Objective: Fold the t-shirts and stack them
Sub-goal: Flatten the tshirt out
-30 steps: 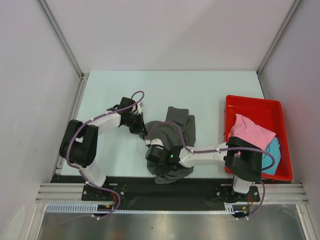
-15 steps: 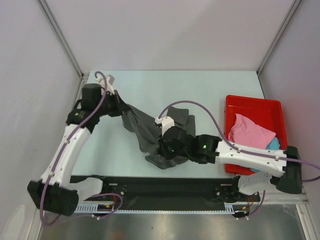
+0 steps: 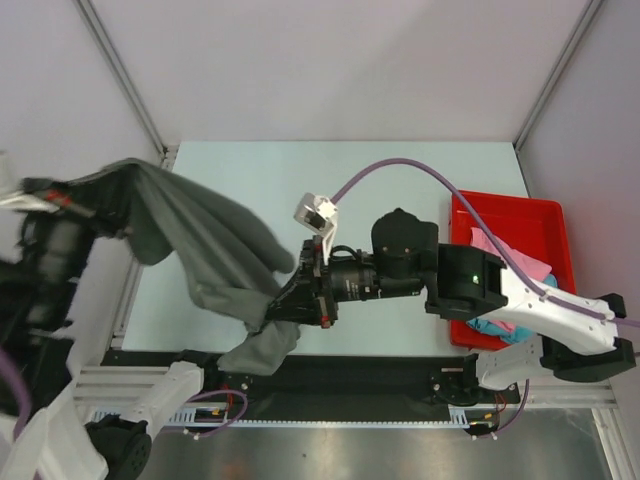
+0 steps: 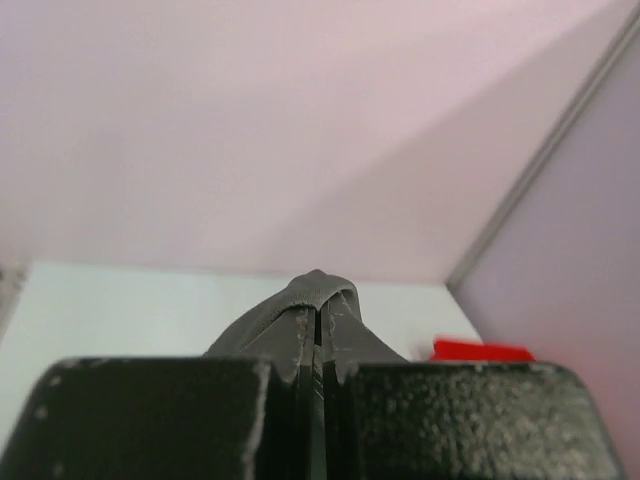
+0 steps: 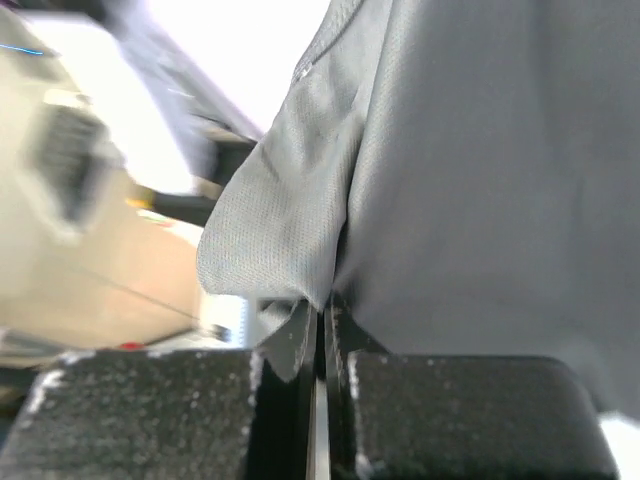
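Observation:
The dark charcoal-grey t-shirt point(image 3: 205, 245) hangs in the air above the table's left half, stretched between both grippers. My left gripper point(image 3: 105, 192) is raised high at the far left and shut on the shirt's upper edge; its wrist view shows a fold of cloth point(image 4: 320, 290) pinched between the closed fingers point(image 4: 320, 322). My right gripper point(image 3: 275, 312) is shut on the shirt's lower edge near the front centre, and grey cloth point(image 5: 480, 200) fills its wrist view above the closed jaws point(image 5: 322, 318). The pink t-shirt point(image 3: 520, 262) and a bit of the turquoise one point(image 3: 488, 326) lie in the tray, partly hidden by the right arm.
The red tray point(image 3: 505, 200) stands at the table's right edge and also shows in the left wrist view point(image 4: 480, 350). The pale table surface point(image 3: 400, 170) is walled at the back and both sides. A purple cable point(image 3: 400, 165) arcs above the right arm.
Both arms have lifted the charcoal shirt off the table. The left gripper swung up and far left, the right gripper rose at the front centre, and the shirt now hangs spread between them.

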{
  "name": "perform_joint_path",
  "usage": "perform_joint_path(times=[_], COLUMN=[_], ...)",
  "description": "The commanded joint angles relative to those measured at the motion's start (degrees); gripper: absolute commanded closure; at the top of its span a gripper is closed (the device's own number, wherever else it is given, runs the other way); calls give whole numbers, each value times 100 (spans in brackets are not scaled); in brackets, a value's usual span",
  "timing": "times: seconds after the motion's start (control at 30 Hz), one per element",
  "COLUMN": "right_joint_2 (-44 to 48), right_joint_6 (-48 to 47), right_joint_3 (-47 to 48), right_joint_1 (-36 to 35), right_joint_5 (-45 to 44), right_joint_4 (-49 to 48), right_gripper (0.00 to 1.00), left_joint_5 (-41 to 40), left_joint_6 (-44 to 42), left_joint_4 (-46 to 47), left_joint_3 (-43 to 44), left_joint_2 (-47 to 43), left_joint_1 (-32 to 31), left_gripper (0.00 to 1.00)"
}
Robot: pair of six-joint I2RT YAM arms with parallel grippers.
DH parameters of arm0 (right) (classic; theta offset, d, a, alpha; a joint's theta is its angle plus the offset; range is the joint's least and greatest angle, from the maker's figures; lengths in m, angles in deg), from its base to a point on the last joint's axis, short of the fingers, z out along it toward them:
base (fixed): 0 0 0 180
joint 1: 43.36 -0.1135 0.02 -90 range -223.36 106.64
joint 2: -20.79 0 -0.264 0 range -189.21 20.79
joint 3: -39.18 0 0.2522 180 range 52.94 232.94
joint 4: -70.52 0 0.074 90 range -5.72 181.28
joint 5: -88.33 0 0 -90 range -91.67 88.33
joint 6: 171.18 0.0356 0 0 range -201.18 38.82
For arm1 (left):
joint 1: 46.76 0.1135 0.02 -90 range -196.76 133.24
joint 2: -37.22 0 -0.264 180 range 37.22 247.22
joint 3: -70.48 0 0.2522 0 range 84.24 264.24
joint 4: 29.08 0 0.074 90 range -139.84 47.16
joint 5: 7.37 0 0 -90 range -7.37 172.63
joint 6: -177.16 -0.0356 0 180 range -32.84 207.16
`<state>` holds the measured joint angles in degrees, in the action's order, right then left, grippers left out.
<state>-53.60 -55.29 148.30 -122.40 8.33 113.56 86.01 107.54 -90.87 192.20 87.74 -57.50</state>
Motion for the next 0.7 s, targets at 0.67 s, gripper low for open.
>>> perform_joint_path(times=[0.67], right_joint_2=[-22], right_joint_6=[894], right_joint_3=[-3699], right_joint_1=[5449], right_joint_5=[1903], right_joint_4=[-2016], right_gripper=[95], left_joint_5=[1245], left_joint_6=[-403], left_joint_4=[4637], left_joint_3=[-1222], left_joint_2=[5212], left_joint_1=[-516], left_gripper=[100])
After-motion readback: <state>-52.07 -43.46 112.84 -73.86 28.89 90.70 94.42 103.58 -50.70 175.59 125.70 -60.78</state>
